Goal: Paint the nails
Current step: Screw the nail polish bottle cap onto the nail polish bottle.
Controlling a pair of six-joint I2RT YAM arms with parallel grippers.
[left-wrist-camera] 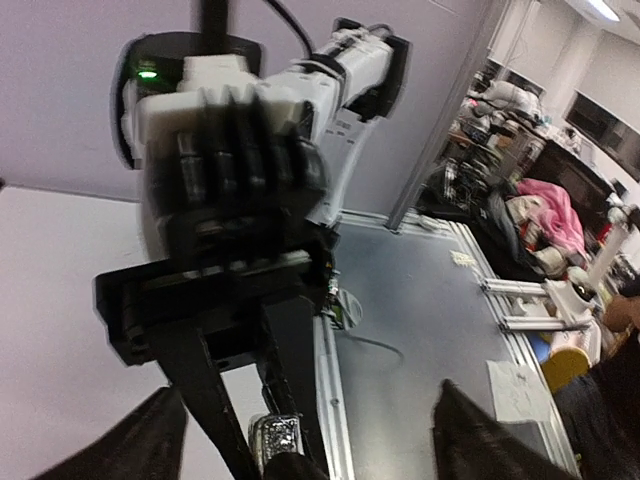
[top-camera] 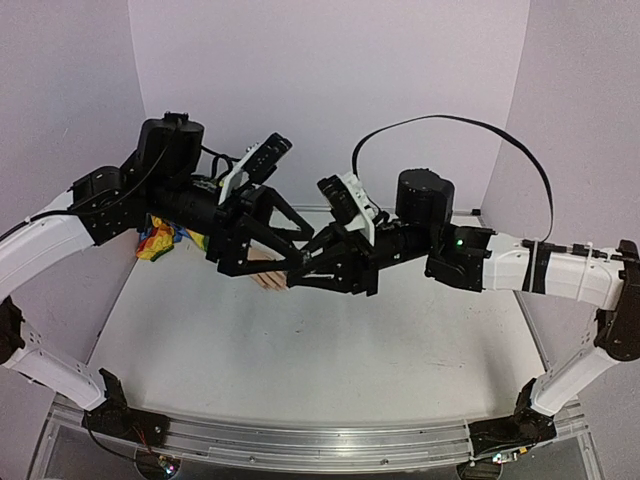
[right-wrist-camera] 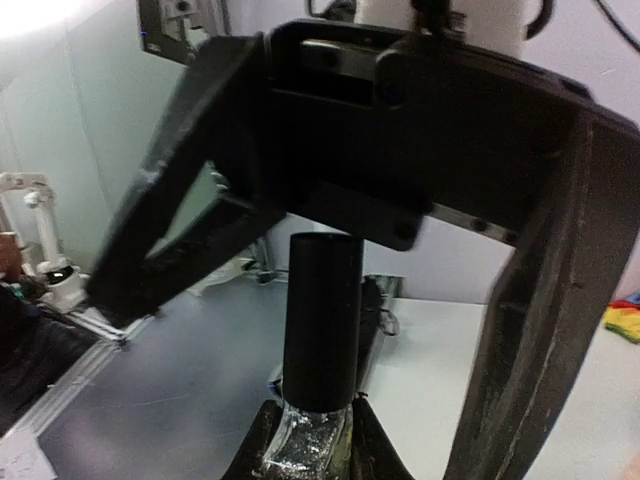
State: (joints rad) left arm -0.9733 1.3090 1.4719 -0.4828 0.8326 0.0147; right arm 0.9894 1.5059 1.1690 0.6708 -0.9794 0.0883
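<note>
- White table point(top-camera: 300, 350) bore the fake hand point(top-camera: 268, 277) beneath both grippers, nails too small to discern.
- Right gripper point(top-camera: 298, 272) clenched a glittery bottle point(right-wrist-camera: 305, 447), black cap point(right-wrist-camera: 322, 320) atop.
- Left gripper point(left-wrist-camera: 312, 445) stood released, straddling that cap.

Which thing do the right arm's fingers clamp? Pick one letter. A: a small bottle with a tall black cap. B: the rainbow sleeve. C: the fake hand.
A: in the right wrist view the right fingers pinch the bottle, glittery inside, just under its black cap.
</note>
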